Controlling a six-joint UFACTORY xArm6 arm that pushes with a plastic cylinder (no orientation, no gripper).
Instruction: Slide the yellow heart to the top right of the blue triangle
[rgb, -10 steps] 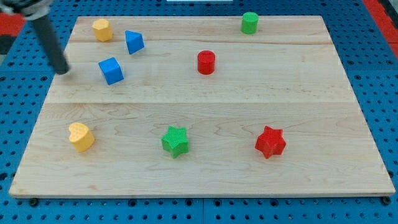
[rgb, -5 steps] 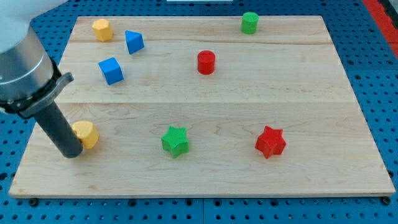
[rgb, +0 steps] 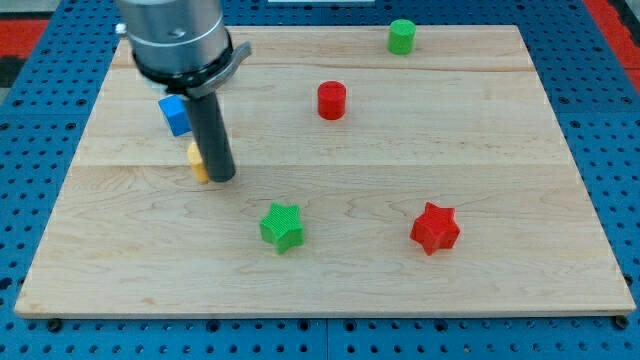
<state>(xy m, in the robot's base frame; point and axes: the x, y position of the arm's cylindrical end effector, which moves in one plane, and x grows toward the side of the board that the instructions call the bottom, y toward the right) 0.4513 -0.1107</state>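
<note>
My tip (rgb: 221, 177) rests on the wooden board left of centre. The yellow heart (rgb: 197, 161) is mostly hidden behind the rod; only a yellow sliver shows on the rod's left side, touching it. The blue triangle is hidden behind the arm's body near the view's top left. A blue cube (rgb: 174, 114) peeks out just above the heart, partly covered by the arm.
A red cylinder (rgb: 332, 100) stands right of the rod at upper centre. A green cylinder (rgb: 402, 36) is at the top right. A green star (rgb: 282, 226) and a red star (rgb: 435, 228) lie lower down. The board's left edge (rgb: 60, 190) is well away from my tip.
My tip has swept up and to the right from the lower left. The yellow heart moved with it, up and right toward the blue cube. The arm now hides the blue triangle and the yellow block at top left.
</note>
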